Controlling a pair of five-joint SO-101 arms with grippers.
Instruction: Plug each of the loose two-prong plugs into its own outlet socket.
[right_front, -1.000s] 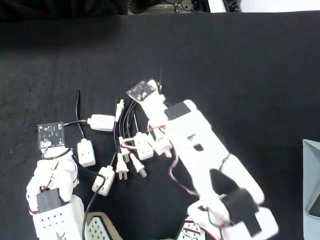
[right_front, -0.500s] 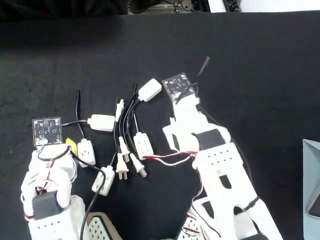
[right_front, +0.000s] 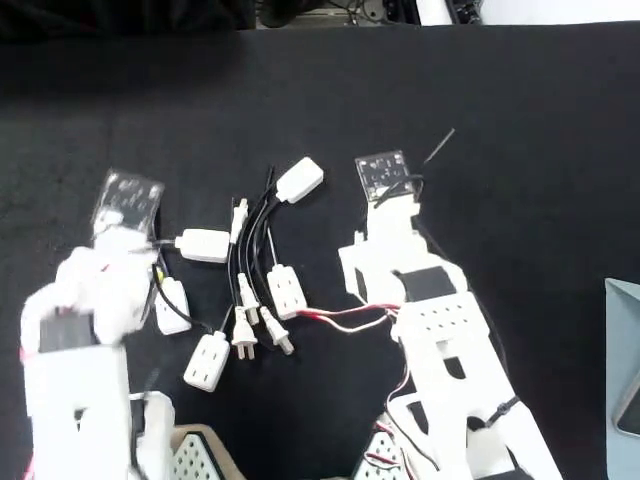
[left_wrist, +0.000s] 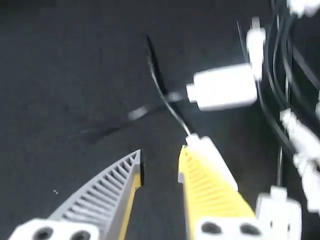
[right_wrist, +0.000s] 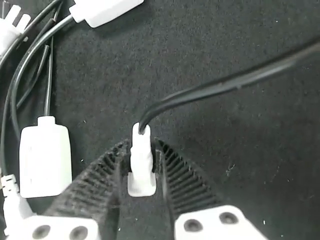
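My right gripper is shut on a narrow white plug. Its black cord runs off across the cloth, and its prongs are hidden. In the high view that arm stands to the right of the cable cluster. My left gripper is open well above the cloth, and its yellow finger is above a white socket. Other white sockets lie among black cords. Loose two-prong plugs lie between them.
Black cloth covers the table, with open room at the back and far right. A grey-blue object sits at the right edge. Red and white wires trail from the right arm near the plugs.
The right arm swung right, away from the cable cluster, uncovering the back socket. The left arm rose and moved a little toward the back of the table.
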